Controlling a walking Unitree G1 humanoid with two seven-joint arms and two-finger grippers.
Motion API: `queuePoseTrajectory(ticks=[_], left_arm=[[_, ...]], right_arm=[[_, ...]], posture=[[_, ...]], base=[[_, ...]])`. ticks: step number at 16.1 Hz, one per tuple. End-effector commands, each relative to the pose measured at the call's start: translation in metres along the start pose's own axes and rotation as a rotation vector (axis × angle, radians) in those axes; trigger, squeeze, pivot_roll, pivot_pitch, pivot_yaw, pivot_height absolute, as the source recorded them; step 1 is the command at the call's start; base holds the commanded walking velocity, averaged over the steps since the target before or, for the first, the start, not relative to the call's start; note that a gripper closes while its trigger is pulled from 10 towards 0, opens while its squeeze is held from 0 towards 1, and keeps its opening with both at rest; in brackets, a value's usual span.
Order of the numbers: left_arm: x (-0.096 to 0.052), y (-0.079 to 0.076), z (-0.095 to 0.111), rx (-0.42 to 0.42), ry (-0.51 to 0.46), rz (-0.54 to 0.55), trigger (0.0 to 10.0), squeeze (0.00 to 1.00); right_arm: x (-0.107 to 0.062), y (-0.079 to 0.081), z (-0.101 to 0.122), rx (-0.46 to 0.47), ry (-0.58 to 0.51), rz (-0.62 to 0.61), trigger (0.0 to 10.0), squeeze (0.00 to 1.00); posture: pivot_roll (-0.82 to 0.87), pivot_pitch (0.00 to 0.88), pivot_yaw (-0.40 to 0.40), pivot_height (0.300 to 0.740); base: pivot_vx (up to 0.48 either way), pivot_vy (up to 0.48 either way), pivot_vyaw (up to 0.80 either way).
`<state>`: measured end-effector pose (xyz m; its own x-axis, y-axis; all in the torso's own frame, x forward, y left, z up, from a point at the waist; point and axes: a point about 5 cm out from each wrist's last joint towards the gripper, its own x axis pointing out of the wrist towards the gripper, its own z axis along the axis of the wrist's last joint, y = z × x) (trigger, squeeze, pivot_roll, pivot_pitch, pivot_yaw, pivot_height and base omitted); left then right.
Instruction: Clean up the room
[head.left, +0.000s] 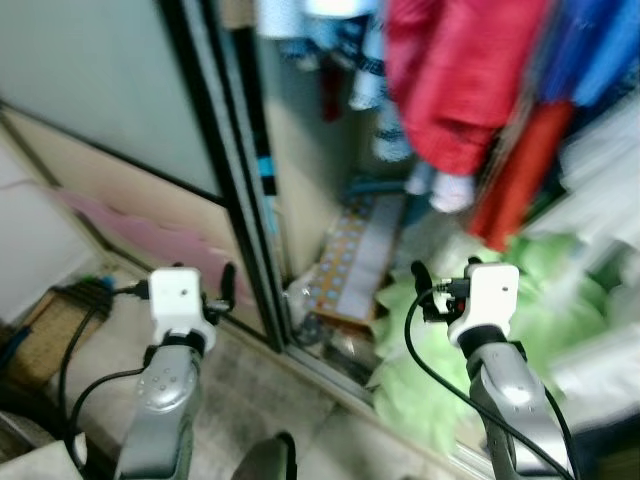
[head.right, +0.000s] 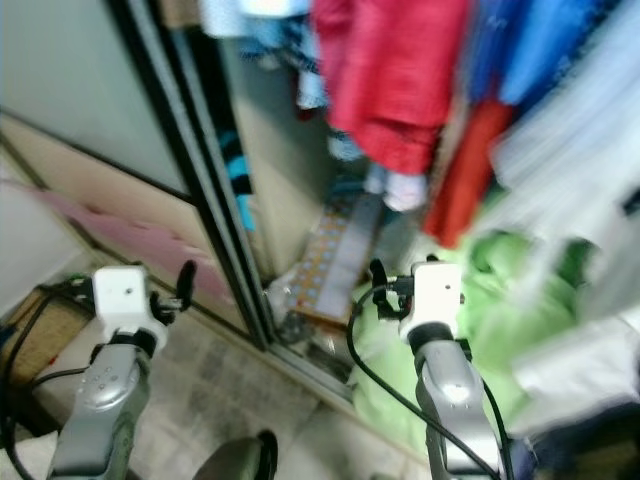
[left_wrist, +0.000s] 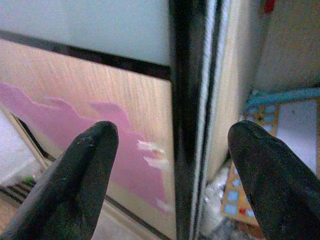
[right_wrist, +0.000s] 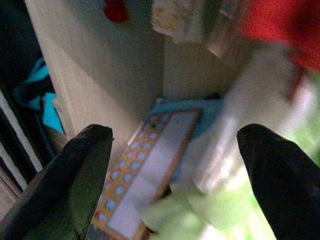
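I face an open wardrobe; the head views are blurred. Red clothes (head.left: 450, 80) and blue clothes (head.left: 600, 50) hang inside it. A heap of light green cloth (head.left: 440, 340) lies on the wardrobe floor at the right. A flat board (head.left: 355, 260) with a border of orange and blue squares leans beside the heap. My left gripper (left_wrist: 170, 135) is open in front of the black frame of the sliding door (head.left: 235, 180). My right gripper (right_wrist: 175, 132) is open and empty above the near edge of the green cloth, facing the board (right_wrist: 145, 175).
The sliding door panel carries a pink shape (head.left: 150, 235) low down. A metal floor track (head.left: 330, 375) runs along the wardrobe opening. Black cables and a brown woven thing (head.left: 45, 335) lie at the lower left. White cloth (head.left: 600, 370) is piled at the far right.
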<state>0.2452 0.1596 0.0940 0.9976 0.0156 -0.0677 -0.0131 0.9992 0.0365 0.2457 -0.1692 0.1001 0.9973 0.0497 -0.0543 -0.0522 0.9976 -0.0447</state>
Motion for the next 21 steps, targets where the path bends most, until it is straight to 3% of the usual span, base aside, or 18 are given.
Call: queuePoseTrajectory(ticks=[1,3,5,6,9,12,16,18,21], left_arm=[[0.002,0.004,0.004,0.029,-0.014,-0.002,10.0,0.0],[0.0,0.009,0.009,0.046,-0.054,0.036,10.0,0.0],[-0.003,0.014,0.008,0.022,-0.033,0.05,10.0,0.0],[-0.005,0.014,0.013,0.072,-0.092,0.045,10.0,0.0],[-0.011,0.015,0.012,0.1,-0.072,0.046,10.0,0.0],[-0.014,0.018,0.001,0.112,-0.041,0.074,10.0,0.0],[0.003,0.009,0.011,0.153,-0.099,0.061,10.0,0.0],[0.005,0.012,0.018,0.159,-0.119,0.077,10.0,0.0],[-0.014,0.026,0.006,0.141,-0.082,0.15,10.0,0.0]], right_arm=[[0.002,0.001,0.003,0.007,-0.016,-0.003,10.0,0.0],[0.002,0.002,0.002,0.007,-0.015,0.002,10.0,0.0],[0.003,0.003,0.003,0.01,-0.015,0.012,10.0,0.0],[0.005,0.003,0.005,0.009,-0.015,0.028,10.0,0.0],[0.005,0.003,0.006,0.005,-0.009,0.045,10.0,0.0],[0.006,0.003,0.001,0.013,0.01,0.041,10.0,0.0],[0.024,0.009,0.007,0.008,-0.005,0.073,10.0,0.0],[0.027,0.017,0.01,-0.01,-0.021,0.099,10.0,0.0],[0.01,0.011,0.005,0.001,-0.01,0.051,10.0,0.0]], posture=[[-0.1,0.027,0.045,0.74],[-0.09,0.035,0.042,0.74],[-0.08,0.046,0.032,0.74],[-0.07,0.057,0.022,0.74],[-0.06,0.067,-0.002,0.74],[-0.03,0.021,-0.031,0.74],[-0.01,0.0,-0.087,0.74],[-0.03,0.013,-0.046,0.74],[-0.05,0.011,-0.011,0.74]], base=[[0.0,0.0,0.8],[0.0,0.0,0.8],[0.0,0.0,0.8],[0.0,0.0,0.8],[0.0,0.0,0.8],[0.0,0.0,0.72],[0.0,0.0,0.0],[0.0,0.0,0.0],[0.0,0.0,0.0]])
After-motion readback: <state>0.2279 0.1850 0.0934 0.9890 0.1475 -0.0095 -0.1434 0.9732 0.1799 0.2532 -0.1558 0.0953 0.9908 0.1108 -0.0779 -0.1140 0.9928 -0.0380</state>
